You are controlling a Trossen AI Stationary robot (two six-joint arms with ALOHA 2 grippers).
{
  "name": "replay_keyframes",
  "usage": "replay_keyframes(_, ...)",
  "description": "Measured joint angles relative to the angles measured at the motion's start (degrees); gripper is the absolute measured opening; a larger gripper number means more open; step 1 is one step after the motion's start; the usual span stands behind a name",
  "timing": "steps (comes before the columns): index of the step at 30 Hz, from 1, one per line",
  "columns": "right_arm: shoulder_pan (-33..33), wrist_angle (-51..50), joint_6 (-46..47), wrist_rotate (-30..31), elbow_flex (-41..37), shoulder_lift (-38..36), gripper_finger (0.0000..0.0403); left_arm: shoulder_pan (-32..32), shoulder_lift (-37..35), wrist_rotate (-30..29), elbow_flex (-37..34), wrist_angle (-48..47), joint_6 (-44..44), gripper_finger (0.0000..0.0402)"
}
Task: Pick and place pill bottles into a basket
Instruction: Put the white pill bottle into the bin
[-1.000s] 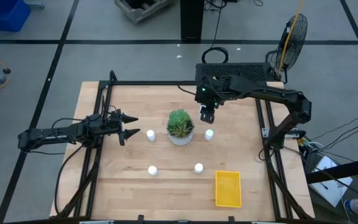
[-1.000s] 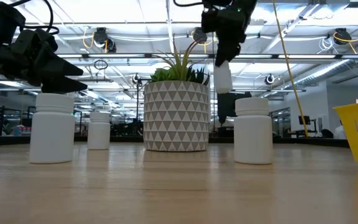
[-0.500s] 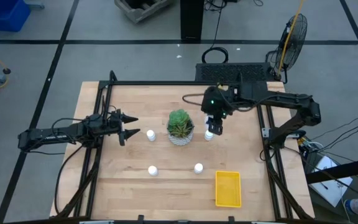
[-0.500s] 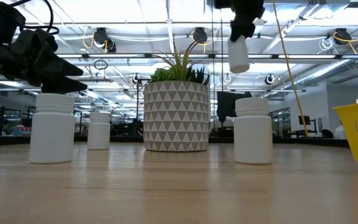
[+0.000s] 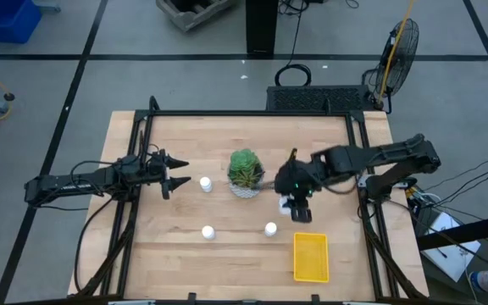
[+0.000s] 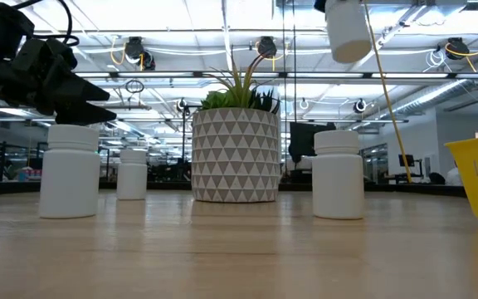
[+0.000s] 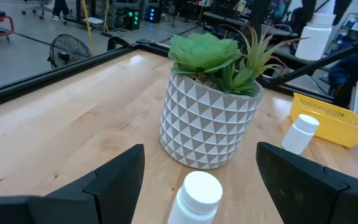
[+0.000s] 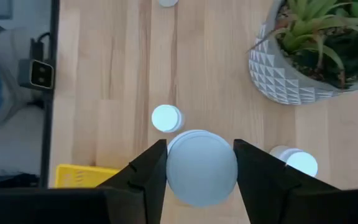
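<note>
Your right gripper [image 5: 299, 206] is clamped on a smooth white plastic pill bottle [image 8: 201, 167], round cap seated squarely between the two dark fingers [image 8: 146, 171], lifted well above the table; in the low view that carried bottle [image 6: 348, 31] hangs high over the others. From above, the gripper sits just beside the potted plant [image 5: 245, 172], between it and the basket [image 5: 310, 256], a bright yellow shallow rectangular tray with perforated walls near the table's front edge. Your left gripper [image 5: 174, 172] waits over the left side, fingers spread wide apart, nothing between them, tips aimed at a bottle [image 5: 205, 183] standing just beside the plant. The pot is white with a raised grey triangle pattern, holding a green rosette and spiky leaves. Two more bottles stand upright toward the front: one [image 5: 207, 231] left, one [image 5: 270, 229] nearer the basket. A further bottle [image 8: 294, 160] stands under the right gripper close to the pot. The table [image 5: 193, 135] is pale wood planks with visible grain, framed by black rails. All bottles are short cylinders with wide flat caps.
</note>
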Motion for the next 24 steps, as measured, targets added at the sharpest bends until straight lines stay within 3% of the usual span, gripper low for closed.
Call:
replay_keyframes(15, 18.5, 0.2, 17.9, 15.7, -0.7, 0.0, 0.0158, 0.0, 0.0, 0.0, 0.0, 0.1, 0.0, 0.0310)
replay_keyframes(24, 24.4, 4.9, 30.0, 18.7, -8.8, 0.0, 0.0156, 0.0, 0.0, 0.0, 0.0, 0.1, 0.2, 0.0310)
